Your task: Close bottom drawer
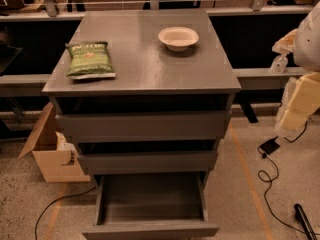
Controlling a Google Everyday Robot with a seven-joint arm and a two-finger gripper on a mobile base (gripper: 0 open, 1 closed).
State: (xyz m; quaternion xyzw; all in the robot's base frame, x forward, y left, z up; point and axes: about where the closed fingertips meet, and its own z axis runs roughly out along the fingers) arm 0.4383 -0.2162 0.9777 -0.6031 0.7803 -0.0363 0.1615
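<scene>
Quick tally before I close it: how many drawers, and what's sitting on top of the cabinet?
Drawers: 3 (top drawer, middle drawer, bottom drawer pulled out)
Chip bags: 1
Bowls: 1
Total: 5
The gripper sits at the right edge, apart from the cabinet.

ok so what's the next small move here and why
Probably lower the gripper toward the front of the bottom drawer. That drawer is pulled far out, its box open to view, while the gripper hangs at the right edge, well above it and off to its side.

White rounded arm shell (311,34), cream blocky gripper (295,104) below it at right edge.
</scene>
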